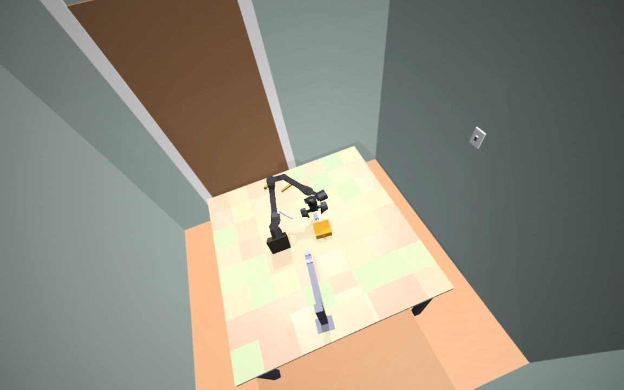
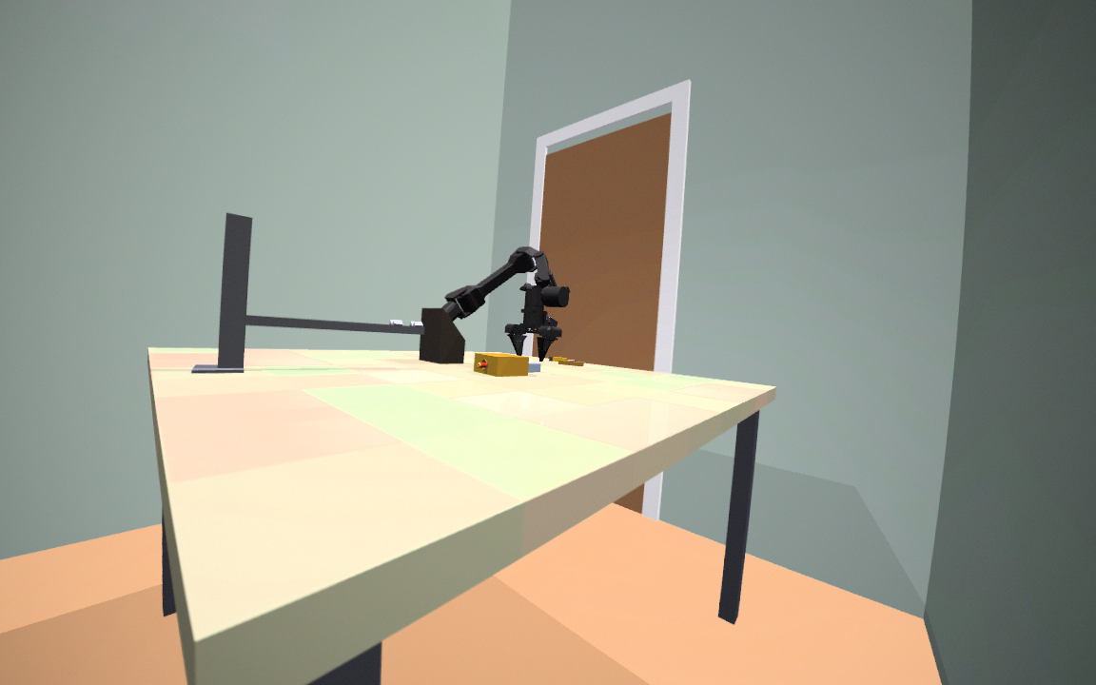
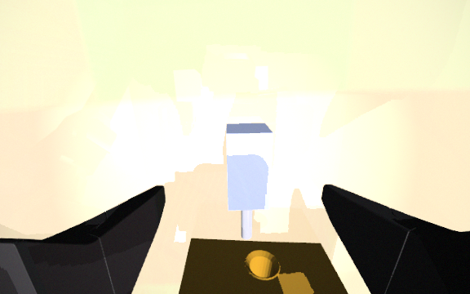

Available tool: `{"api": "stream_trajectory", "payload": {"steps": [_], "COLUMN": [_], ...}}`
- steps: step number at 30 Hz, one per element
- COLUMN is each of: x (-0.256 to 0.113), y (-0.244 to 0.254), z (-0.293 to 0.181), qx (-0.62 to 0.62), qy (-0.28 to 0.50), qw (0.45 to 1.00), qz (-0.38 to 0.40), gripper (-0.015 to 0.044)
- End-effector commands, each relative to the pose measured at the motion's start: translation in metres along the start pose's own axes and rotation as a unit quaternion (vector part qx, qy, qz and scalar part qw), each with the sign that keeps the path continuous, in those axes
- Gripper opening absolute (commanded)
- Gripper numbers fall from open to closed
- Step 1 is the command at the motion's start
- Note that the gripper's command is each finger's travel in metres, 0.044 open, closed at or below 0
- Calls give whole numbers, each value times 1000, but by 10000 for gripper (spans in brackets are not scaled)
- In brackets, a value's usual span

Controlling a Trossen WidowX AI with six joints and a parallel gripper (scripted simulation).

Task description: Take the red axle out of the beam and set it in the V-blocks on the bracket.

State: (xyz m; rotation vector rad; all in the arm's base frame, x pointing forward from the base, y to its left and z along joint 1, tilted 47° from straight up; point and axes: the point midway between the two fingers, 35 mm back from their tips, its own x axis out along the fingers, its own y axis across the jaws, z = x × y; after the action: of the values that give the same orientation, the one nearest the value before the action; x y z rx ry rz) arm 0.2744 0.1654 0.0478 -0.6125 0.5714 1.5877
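One black jointed arm [image 1: 273,201] [image 2: 497,274] stands at the left of the top view, over the table [image 1: 251,358] [image 2: 416,545]. A slim pale rod [image 1: 285,214] lies beside it; its use cannot be determined.

Next, the grey metal bracket [image 1: 315,283] [image 2: 313,323] carries small pale V-blocks [image 1: 309,260] [image 2: 416,323]; no axle is seated there. Its raised, slender bar could be knocked by a low transfer, and an axle laid askew could roll off.

The black two-fingered gripper [image 1: 314,212] [image 2: 531,357] [image 3: 245,192] is spread wide, pinching nothing. Between its fingers is a pale blue block with a thin round pin [image 3: 246,184] [image 1: 316,216] [image 2: 534,367], apparently a push tool. In the wrist view the pin points toward the bore but sits slightly to its left. Risk: regripped off-line, the pin may strike the face and shove or turn the beam.

Rightmost, the yellow-orange rectangular beam [image 1: 322,226] [image 2: 507,366] [image 3: 215,265] holds the red cylindrical axle [image 1: 324,236] [image 2: 482,364], its end showing at the far face from the gripper. Extraction is judged incomplete; a sideways pull could jam it and drag the beam.
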Motion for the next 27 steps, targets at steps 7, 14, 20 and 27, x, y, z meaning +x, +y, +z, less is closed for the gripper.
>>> {"api": "stream_trajectory", "payload": {"steps": [7,14,20,27], "x": [-20,-34,-32,-36], "y": [-3,-3,-9,-18], "z": [3,3,-26,-138], "qx": [-7,-7,5,25], "qy": [-2,-1,7,12], "qw": [1000,1000,1000,1000], "qz": [-5,-5,-2,-5], "gripper": [440,440,440,440]}}
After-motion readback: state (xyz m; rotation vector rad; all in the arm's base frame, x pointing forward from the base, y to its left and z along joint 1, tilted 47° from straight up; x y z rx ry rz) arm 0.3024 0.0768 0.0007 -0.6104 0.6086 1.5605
